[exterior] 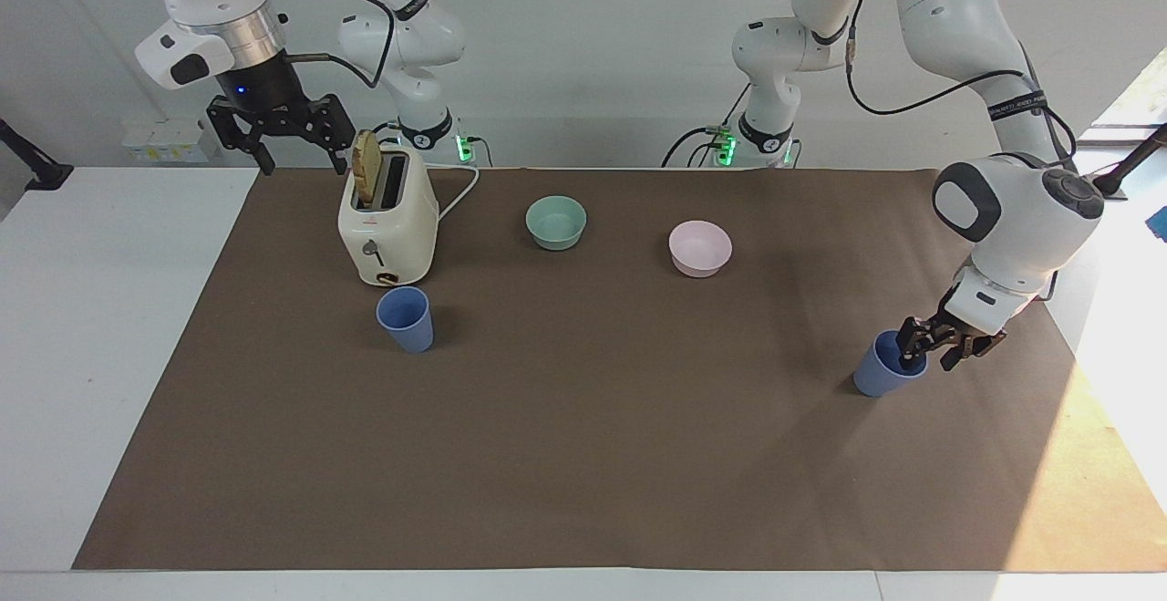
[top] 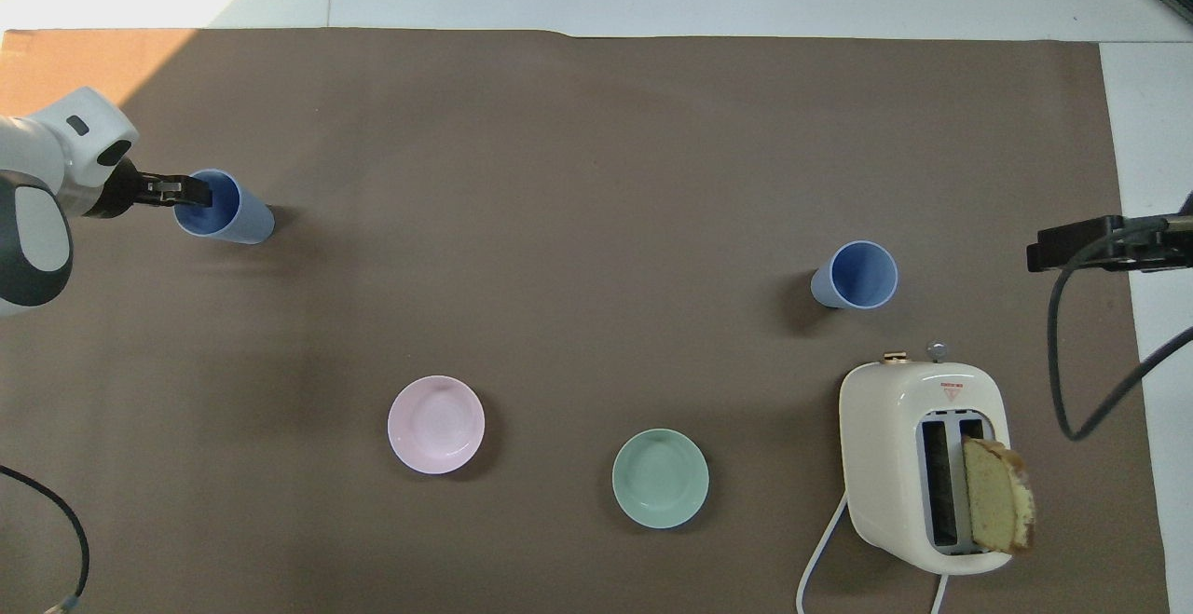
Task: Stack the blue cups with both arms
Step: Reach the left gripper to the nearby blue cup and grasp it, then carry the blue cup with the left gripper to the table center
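Observation:
Two blue cups stand upright on the brown mat. One cup [exterior: 882,373] is at the left arm's end, and it also shows in the overhead view [top: 228,209]. My left gripper [exterior: 926,357] is low at this cup's rim, open, with one finger inside the cup and one outside; it shows in the overhead view [top: 186,190] too. The other cup [exterior: 406,318] stands by the toaster, farther from the robots than it, also in the overhead view [top: 857,276]. My right gripper [exterior: 303,161] hangs open and empty, high beside the toaster at the right arm's end, and waits.
A cream toaster [exterior: 387,227] holds a bread slice [exterior: 366,168] in one slot. A teal bowl [exterior: 556,222] and a pink bowl [exterior: 699,247] sit beside it, nearer to the robots than the cups. The brown mat [exterior: 583,455] covers the table.

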Controlling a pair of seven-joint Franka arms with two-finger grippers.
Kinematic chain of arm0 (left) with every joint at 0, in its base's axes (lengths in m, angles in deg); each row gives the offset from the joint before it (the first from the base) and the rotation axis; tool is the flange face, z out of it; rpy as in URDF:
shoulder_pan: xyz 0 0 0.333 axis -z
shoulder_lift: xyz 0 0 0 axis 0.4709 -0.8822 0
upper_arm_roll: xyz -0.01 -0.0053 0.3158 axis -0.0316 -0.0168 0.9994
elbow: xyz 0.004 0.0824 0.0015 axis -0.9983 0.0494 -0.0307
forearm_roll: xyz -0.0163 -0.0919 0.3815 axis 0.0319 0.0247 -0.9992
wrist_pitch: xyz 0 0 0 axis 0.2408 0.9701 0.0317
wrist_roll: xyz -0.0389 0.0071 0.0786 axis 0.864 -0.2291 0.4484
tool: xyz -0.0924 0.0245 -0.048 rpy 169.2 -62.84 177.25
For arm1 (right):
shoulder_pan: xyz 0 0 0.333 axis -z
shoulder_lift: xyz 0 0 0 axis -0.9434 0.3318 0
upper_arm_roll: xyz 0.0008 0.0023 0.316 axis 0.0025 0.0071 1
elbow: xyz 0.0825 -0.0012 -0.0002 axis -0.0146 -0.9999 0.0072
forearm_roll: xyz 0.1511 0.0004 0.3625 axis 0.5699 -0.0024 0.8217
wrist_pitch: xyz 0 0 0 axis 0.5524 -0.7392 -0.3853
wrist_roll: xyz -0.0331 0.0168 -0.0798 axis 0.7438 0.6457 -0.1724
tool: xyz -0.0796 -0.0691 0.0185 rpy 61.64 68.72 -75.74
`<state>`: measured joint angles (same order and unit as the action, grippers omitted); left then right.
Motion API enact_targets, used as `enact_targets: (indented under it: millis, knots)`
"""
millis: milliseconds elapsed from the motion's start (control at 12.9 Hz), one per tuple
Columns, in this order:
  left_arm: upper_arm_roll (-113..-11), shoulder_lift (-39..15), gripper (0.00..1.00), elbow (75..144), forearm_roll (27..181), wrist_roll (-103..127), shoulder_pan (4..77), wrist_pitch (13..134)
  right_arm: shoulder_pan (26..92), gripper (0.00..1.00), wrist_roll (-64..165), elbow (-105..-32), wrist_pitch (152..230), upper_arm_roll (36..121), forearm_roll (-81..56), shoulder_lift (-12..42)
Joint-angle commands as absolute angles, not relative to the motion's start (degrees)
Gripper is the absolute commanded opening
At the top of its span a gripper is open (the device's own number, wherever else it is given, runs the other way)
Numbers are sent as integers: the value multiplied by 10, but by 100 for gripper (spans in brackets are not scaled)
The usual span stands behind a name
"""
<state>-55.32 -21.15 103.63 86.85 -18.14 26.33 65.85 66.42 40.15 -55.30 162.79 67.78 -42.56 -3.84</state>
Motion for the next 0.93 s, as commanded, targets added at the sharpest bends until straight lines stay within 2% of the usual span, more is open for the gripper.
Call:
enact_targets:
  millis: [0, 78, 311, 622, 856]
  knots:
    - [-556, -203, 5, 1050, 877, -188, 263, 661, 668, 100, 387, -558, 1638, 679, -425, -45]
    - [-556, -202, 0, 1048, 876, -195, 264, 644, 673, 100, 386, -552, 1644, 678, -426, -40]
    - [-557, -186, 0, 1041, 876, -193, 273, 631, 677, 100, 389, -552, 1633, 674, -421, -41]
    - [-553, -147, 0, 1042, 869, -147, 341, 601, 677, 100, 388, -552, 1633, 675, -420, -41]
    - [-553, -144, 0, 1045, 867, -45, 412, 604, 677, 100, 390, -552, 1632, 674, -420, -41]
